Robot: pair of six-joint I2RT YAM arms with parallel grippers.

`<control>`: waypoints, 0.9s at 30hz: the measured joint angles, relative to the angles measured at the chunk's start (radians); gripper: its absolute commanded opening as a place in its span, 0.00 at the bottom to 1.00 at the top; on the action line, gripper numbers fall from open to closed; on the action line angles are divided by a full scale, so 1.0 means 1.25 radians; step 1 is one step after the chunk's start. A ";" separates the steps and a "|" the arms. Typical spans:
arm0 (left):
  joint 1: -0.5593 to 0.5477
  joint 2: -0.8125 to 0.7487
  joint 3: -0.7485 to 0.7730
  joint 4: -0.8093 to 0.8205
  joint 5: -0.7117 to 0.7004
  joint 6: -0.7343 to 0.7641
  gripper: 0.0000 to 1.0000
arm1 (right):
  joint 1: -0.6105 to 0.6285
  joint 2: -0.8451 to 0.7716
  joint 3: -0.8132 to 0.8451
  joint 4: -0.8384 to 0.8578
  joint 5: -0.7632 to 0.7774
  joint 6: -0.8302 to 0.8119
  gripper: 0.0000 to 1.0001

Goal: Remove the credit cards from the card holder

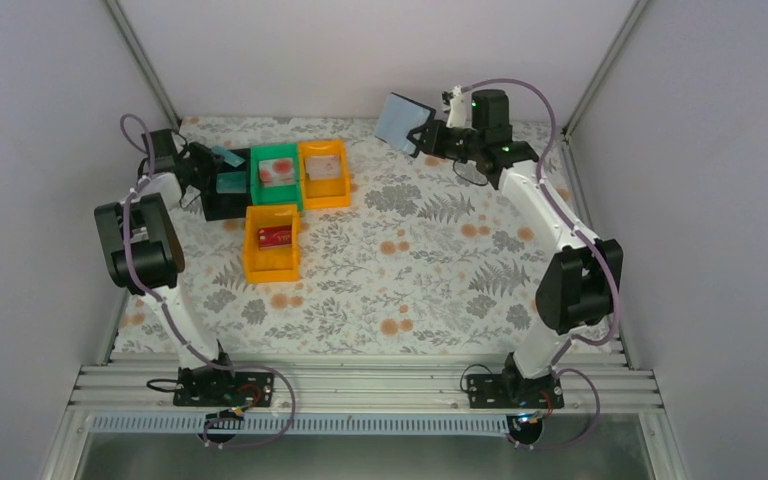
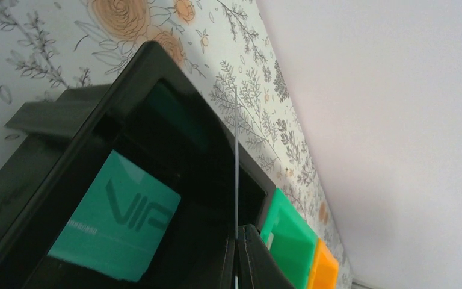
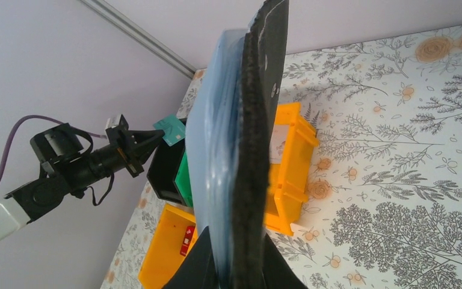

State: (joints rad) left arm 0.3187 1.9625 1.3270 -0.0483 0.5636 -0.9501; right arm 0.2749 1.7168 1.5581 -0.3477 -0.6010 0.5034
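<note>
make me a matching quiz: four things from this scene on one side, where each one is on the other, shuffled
Things:
1 red card
2 card holder
3 whitish-and-red card
4 teal VIP card

Places:
a green tray
b right pincer
c black tray
d nearer orange tray

Pairs: 1-d, 2-b, 3-a, 4-c

The right hand (image 1: 428, 136) holds the card holder (image 1: 403, 120) aloft, the left hand (image 1: 209, 161) a teal card (image 1: 228, 156).
</note>
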 measured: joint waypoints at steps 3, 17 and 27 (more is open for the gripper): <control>-0.005 0.026 0.027 -0.007 -0.009 0.016 0.02 | 0.000 -0.004 0.000 -0.002 0.000 -0.001 0.04; -0.008 0.016 0.033 -0.095 -0.011 0.034 0.02 | 0.006 -0.008 0.000 -0.014 0.000 -0.015 0.04; -0.011 -0.002 0.034 -0.176 -0.033 0.037 0.02 | 0.009 -0.008 0.000 -0.022 -0.001 -0.027 0.04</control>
State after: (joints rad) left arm 0.3046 1.9606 1.3689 -0.2687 0.5228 -0.9035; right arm 0.2863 1.7069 1.5581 -0.3752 -0.6025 0.4698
